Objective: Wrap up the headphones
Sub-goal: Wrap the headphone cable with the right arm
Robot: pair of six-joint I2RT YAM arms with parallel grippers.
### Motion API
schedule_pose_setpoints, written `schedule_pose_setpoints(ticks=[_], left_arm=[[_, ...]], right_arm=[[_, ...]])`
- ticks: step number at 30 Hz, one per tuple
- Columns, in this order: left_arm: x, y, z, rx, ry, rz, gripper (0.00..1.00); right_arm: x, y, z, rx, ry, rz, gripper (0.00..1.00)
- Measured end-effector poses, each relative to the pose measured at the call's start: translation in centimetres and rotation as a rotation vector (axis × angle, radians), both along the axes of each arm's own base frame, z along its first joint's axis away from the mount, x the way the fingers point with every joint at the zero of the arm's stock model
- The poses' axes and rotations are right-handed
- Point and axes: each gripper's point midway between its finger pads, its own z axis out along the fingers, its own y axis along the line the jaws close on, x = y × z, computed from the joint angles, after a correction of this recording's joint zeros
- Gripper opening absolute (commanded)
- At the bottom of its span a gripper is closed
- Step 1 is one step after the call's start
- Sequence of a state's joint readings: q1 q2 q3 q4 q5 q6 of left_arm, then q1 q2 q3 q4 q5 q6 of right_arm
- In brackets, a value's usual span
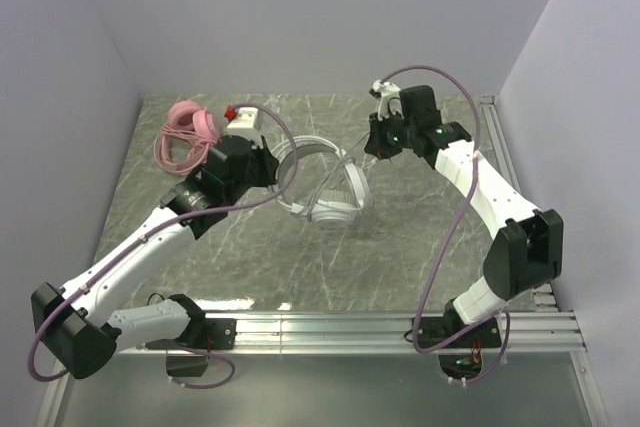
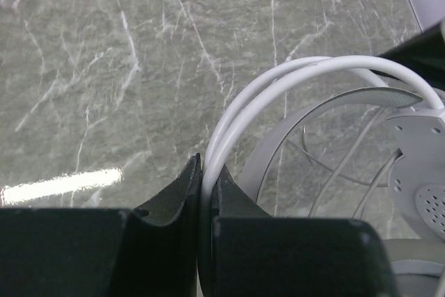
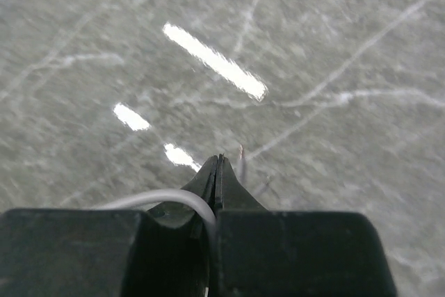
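At the centre of the table (image 1: 400, 247) lies the white headset (image 1: 335, 209) — my left gripper (image 2: 206, 168) pinches two loops of its cable (image 2: 229, 119); my right gripper (image 3: 217, 165), at two o'clock, clamps another stretch. Pink headset (image 1: 185, 132) — ten o'clock.

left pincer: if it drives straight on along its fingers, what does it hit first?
Probably bare table. The left pincer is shut on the white cable, which curves off right toward the white headset, beside that line. Depth is unclear.
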State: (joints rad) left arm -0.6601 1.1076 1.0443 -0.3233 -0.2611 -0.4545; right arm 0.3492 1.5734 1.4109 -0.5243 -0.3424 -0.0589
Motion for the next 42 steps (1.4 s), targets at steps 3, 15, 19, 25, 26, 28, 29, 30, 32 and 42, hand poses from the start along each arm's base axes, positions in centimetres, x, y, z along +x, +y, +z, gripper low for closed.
schedule_pose_setpoints(ticks=[3, 15, 19, 25, 26, 28, 29, 30, 32, 42], left_arm=[[0.5, 1.1, 0.2, -0.042, 0.048, 0.030, 0.00], [0.0, -0.1, 2.3, -0.120, 0.136, 0.001, 0.00], [0.0, -0.5, 3.5, -0.147, 0.141, -0.002, 0.00], [0.1, -0.7, 5.3, -0.172, 0.132, 0.001, 0.00], [0.2, -0.7, 5.7, -0.175, 0.128, 0.001, 0.00], [0.2, -0.6, 6.3, -0.179, 0.125, 0.007, 0.00], [0.3, -0.6, 6.7, -0.182, 0.121, 0.008, 0.00], [0.3, -0.6, 7.1, -0.184, 0.117, 0.011, 0.00], [0.4, -0.4, 7.6, -0.183, 0.109, 0.020, 0.00], [1.7, 0.4, 8.5, -0.154, 0.092, 0.093, 0.00]], right_arm=[[-0.3, 0.1, -0.2, 0.087, -0.011, 0.006, 0.03], [-2.4, 2.7, -5.3, 0.357, 0.044, 0.053, 0.16], [-3.0, 2.9, -6.8, 0.390, 0.047, 0.040, 0.20], [-2.4, 3.4, -5.8, 0.431, -0.009, 0.042, 0.29], [-2.3, 3.5, -5.6, 0.437, -0.022, 0.043, 0.30], [-2.2, 3.8, -5.3, 0.446, -0.041, 0.048, 0.35], [-2.4, 4.0, -5.3, 0.452, -0.043, 0.053, 0.36], [-2.5, 4.2, -5.4, 0.456, -0.043, 0.058, 0.38], [-2.8, 4.5, -5.5, 0.464, -0.041, 0.063, 0.41], [-3.3, 4.6, -5.4, 0.476, -0.046, 0.065, 0.46]])
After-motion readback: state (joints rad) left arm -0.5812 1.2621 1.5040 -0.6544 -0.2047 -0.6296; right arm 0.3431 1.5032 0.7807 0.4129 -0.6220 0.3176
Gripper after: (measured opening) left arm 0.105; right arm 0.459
